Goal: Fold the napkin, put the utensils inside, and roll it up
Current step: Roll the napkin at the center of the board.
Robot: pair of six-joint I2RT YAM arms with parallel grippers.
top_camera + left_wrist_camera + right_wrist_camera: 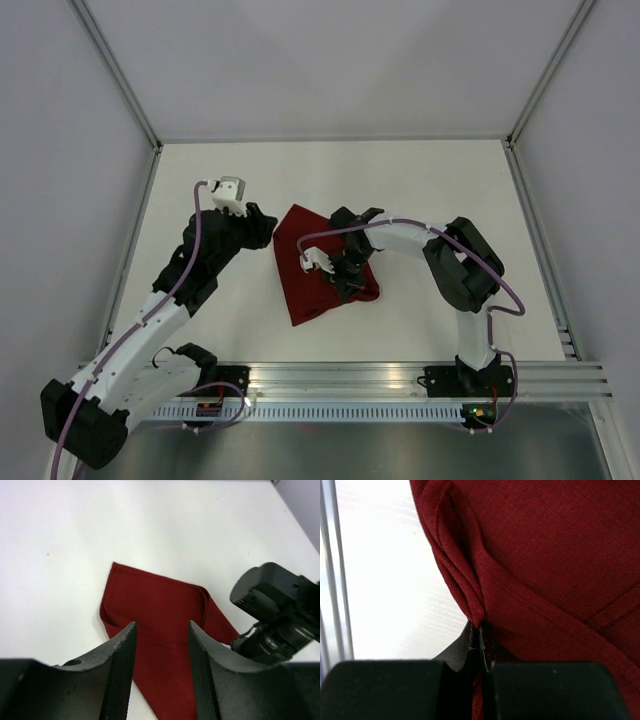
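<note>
Right gripper is pinching a bunched edge of the napkin, which is lying mid-table. Left gripper is hovering open just beside it. Risk: cloth slipping free or dragging askew, since nothing is pinning the far side.

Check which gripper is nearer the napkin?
Right. The right gripper is shut on a bunched fold of the napkin; the left gripper is open at its far left corner, gripping nothing.
</note>
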